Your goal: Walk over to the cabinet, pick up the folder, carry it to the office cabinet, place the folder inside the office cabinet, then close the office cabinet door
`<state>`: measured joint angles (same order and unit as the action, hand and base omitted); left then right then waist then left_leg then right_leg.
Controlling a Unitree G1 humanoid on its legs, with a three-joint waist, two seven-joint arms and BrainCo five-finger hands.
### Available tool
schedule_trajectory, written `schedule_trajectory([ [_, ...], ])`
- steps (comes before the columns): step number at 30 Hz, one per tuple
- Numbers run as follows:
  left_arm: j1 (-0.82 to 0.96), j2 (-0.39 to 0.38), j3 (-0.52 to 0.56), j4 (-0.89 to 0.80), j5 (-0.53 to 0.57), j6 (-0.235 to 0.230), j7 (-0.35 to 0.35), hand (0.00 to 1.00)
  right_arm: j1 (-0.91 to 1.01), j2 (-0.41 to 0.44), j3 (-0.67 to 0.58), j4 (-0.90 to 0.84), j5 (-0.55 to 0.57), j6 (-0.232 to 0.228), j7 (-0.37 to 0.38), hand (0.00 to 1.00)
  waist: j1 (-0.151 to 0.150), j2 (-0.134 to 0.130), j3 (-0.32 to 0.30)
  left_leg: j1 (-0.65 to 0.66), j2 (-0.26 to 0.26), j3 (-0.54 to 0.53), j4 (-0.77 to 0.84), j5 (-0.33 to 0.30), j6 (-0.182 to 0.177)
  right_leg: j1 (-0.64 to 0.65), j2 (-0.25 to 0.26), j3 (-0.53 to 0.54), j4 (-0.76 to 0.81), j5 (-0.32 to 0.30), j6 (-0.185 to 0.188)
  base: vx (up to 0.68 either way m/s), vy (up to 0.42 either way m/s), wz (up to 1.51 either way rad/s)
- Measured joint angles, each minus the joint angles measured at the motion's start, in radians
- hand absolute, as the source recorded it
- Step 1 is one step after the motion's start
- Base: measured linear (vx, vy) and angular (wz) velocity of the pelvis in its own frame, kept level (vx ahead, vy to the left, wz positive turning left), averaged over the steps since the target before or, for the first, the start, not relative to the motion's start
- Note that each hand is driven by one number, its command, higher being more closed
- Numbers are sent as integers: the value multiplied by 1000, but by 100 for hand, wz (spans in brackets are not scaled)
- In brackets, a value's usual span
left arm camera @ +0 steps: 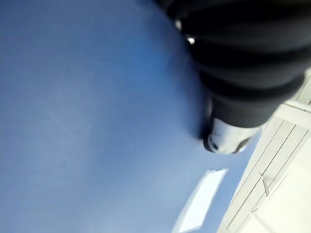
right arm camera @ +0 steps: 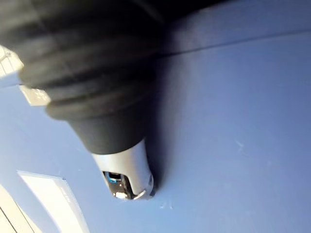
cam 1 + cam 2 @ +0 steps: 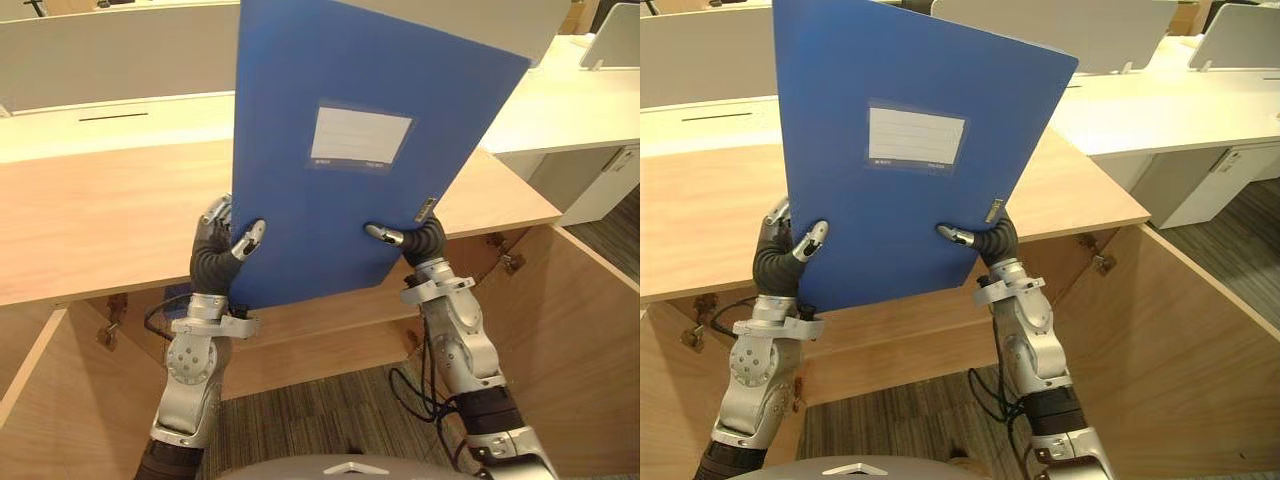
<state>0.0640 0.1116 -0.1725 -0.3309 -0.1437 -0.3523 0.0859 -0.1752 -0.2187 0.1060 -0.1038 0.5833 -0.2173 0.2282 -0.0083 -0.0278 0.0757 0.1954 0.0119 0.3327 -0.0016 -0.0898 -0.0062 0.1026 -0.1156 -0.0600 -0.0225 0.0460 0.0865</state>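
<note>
2 hands hold the blue folder upright above the wooden desk's near edge. The left hand and the right hand each pinch a lower corner, thumb in front, fingers behind.

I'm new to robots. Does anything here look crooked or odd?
The folder is askew: pinched near its bottom edge by the left robot hand and right robot hand, it leans to the right. Nothing looks damaged.
</note>
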Motion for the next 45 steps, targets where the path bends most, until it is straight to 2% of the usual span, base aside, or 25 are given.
schedule_trajectory([
  [7,56,-57,110,-6,79,-16,76,0,55,93,2,-46,-7,0,-20,100,8,0,0,-1,1,-13,-2,2,0,5,-2,-9,0,0,0,-25,-19,6],
  [10,99,-89,181,-5,92,-17,95,0,69,123,4,-46,-28,0,-22,100,7,1,0,-1,1,-22,-10,8,0,6,-3,-13,0,-1,0,-32,-22,8],
  [13,152,-130,289,15,90,-16,147,0,99,143,-2,-61,-39,-1,-37,100,10,2,0,-1,0,-37,-24,19,-1,7,-4,-25,0,-1,1,-25,-28,16],
  [17,216,-159,398,90,77,16,194,0,127,152,-41,-119,-41,-6,-49,100,17,2,1,17,-2,-61,-59,41,-3,19,-4,-41,0,-9,0,-23,-28,18],
  [19,245,-172,417,109,76,24,193,0,130,152,-52,-120,-41,-7,-60,100,26,2,1,17,-3,-64,-72,48,-4,20,-4,-43,1,-15,1,-43,-26,8],
  [25,275,-190,432,173,70,43,169,0,141,151,-62,-119,-42,-7,-63,100,29,6,3,12,-2,-89,-76,59,-8,19,-6,-67,3,-23,5,-10,-19,11],
  [31,289,-190,433,340,67,84,127,0,181,149,-82,-118,-42,-6,-68,100,32,6,3,-4,-3,-112,-76,62,-8,17,-9,-92,-2,-25,7,-6,-23,12],
  [35,289,-189,425,514,87,119,83,0,180,149,-77,-118,-66,-5,-68,100,35,6,3,-5,-2,-112,-76,63,-8,17,-8,-92,-5,-25,7,0,0,0],
  [41,268,-177,426,798,131,164,59,0,181,143,-26,-125,-122,-6,-81,100,32,5,3,-2,0,-104,-76,62,-9,15,-5,-85,-5,-25,7,-23,-13,-4],
  [45,239,-127,413,997,176,181,60,0,181,95,58,-158,-213,-6,-84,100,32,5,4,-2,5,-77,-75,60,-12,3,2,-57,-10,-16,3,-33,-20,-17],
])
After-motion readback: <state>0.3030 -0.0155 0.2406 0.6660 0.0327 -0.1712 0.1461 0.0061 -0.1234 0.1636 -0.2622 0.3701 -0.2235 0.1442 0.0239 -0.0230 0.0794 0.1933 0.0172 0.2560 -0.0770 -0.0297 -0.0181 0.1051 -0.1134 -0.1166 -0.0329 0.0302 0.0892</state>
